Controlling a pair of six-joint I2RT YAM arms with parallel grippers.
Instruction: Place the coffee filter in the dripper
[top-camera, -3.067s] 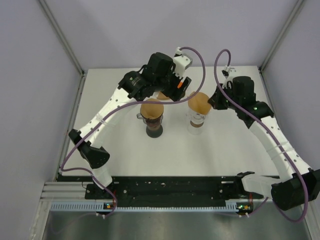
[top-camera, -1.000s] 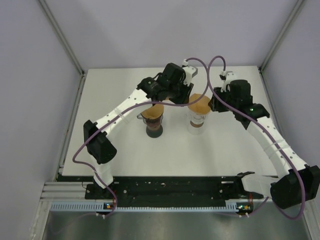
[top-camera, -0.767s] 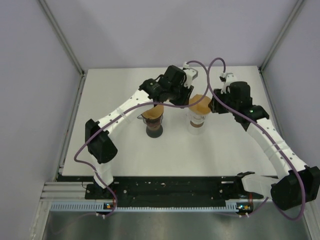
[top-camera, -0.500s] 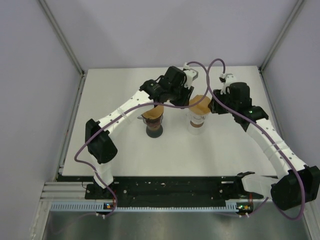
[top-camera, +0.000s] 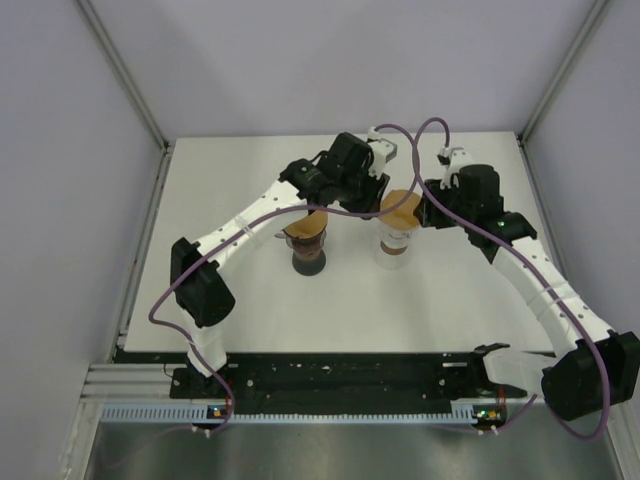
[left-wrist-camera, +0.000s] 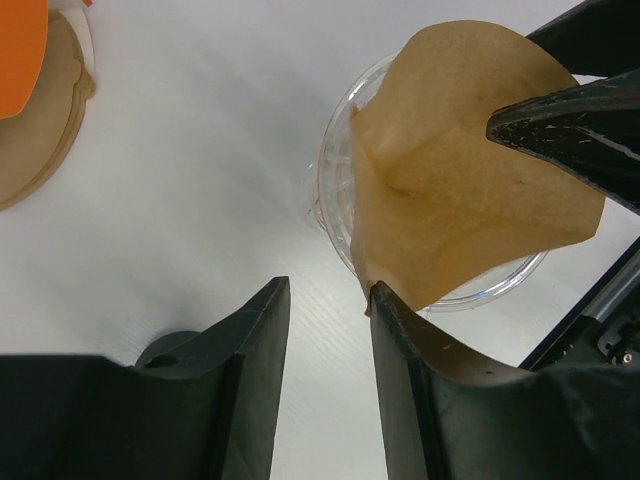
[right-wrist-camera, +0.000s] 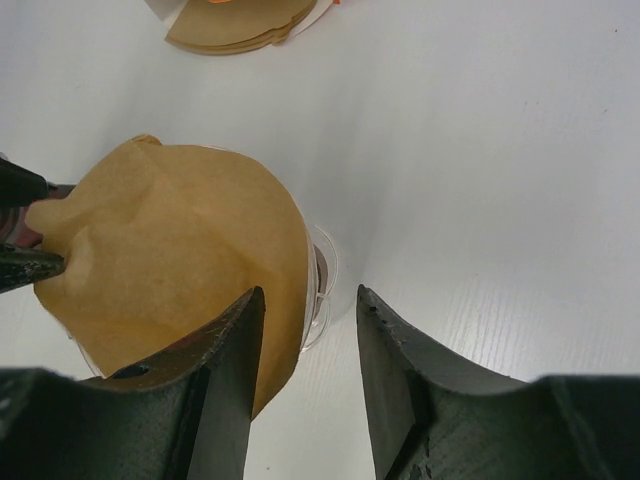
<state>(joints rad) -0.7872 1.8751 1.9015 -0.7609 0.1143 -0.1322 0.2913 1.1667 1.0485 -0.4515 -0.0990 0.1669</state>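
In the top external view, the coffee filter (top-camera: 402, 208) is being shown standing in the clear glass dripper (top-camera: 396, 243) near the middle of the table (top-camera: 350, 310). Its brown cone is rising above the glass rim and leaning rather than lying flush. The left gripper (top-camera: 378, 196) and the right gripper (top-camera: 424, 212) are being placed on either side of the paper, close against it; how their jaws stand cannot be told from this view. Just beside, a dark dripper (top-camera: 307, 250) is being seen with a filter of its own inside. In the left wrist view, the left gripper (left-wrist-camera: 327, 290) is being held with its jaws apart and bare table showing through the gap. Only one fingertip (left-wrist-camera: 378, 295) is touching the lower edge of the coffee filter (left-wrist-camera: 460, 200), which is overhanging the glass rim there. A stack of spare filters (left-wrist-camera: 35, 150) is being seen at the upper left. In the right wrist view, the right gripper (right-wrist-camera: 310, 296) is likewise being held with its jaws apart. The near wall of the coffee filter (right-wrist-camera: 170, 250) is lying partly within the gap, not clamped. The placement is being judged largely done, with the paper inside the dripper and gripped by neither tool. Pressing it down to seat evenly and clearing the arms are being judged as the work left.
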